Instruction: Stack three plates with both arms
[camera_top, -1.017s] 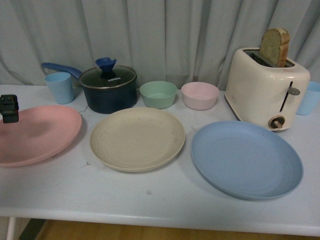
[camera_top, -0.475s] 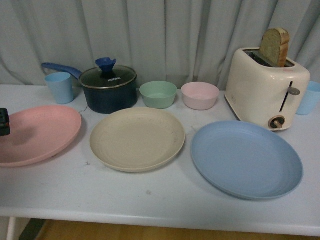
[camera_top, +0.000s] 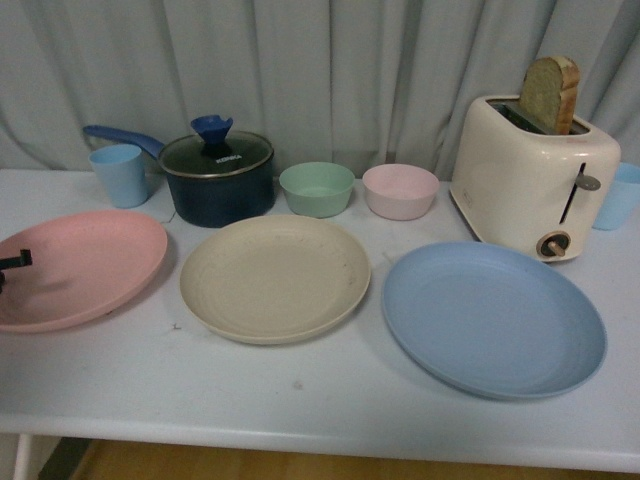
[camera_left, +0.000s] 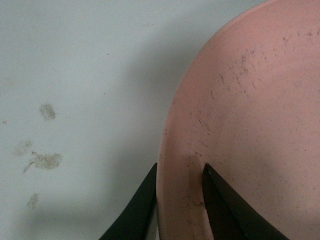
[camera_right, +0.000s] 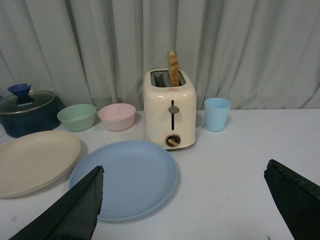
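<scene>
The pink plate (camera_top: 80, 268) sits at the table's left, the beige plate (camera_top: 275, 277) in the middle and the light blue plate (camera_top: 493, 317) at the right. My left gripper (camera_left: 180, 175) is shut on the pink plate's (camera_left: 250, 120) rim, one finger on each side; only a black tip of it shows at the front view's left edge (camera_top: 12, 264). My right gripper (camera_right: 185, 192) is open and empty above the table, near the blue plate (camera_right: 125, 177), with the beige plate (camera_right: 32, 162) beyond. The right arm does not show in the front view.
At the back stand a blue cup (camera_top: 119, 174), a dark lidded pot (camera_top: 217, 175), a green bowl (camera_top: 316, 188), a pink bowl (camera_top: 399, 190), a cream toaster (camera_top: 534, 172) with toast, and another blue cup (camera_top: 619, 195). The table's front edge (camera_top: 320, 440) is near.
The left gripper has drawn back toward the left edge of the front view; only a tip shows now. The pink plate has shifted slightly to the right.
</scene>
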